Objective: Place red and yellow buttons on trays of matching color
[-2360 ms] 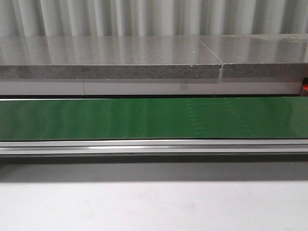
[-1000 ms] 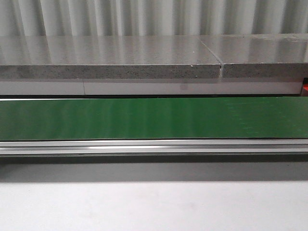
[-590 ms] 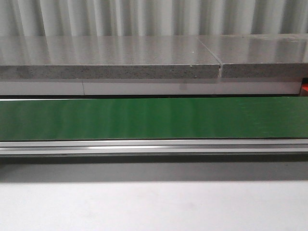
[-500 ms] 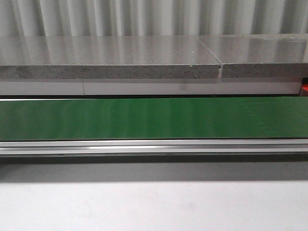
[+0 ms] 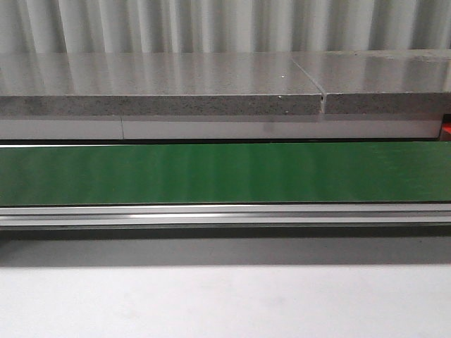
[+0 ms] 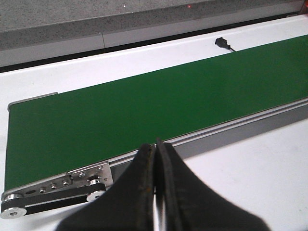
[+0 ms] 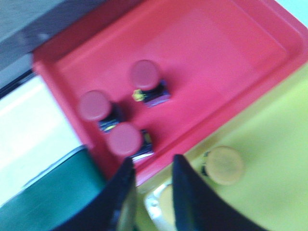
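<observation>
Buttons: three red (image 7: 145, 76) resting on red tray (image 7: 231, 53), two yellow (image 7: 224, 165) on yellow tray (image 7: 269, 144) at five o'clock. Right tool (image 7: 150, 185) narrowly parted, probably empty though blurred; left tool (image 6: 156, 159) pressed together over bare belt (image 6: 144, 110). Best to wait, then descend squarely. Trays almost absent from front view.

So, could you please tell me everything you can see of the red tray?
The red tray, seen mostly in the blurred right wrist view, looks like smooth plastic: shallow, flat-floored, with a raised rim and rounded corners. Three red buttons on dark bases stand upright on its floor, clustered towards one corner. One long side lies against the yellow tray, which holds two yellow buttons. The green belt ends near its corner. The open right hand hovers above its edge.
</observation>
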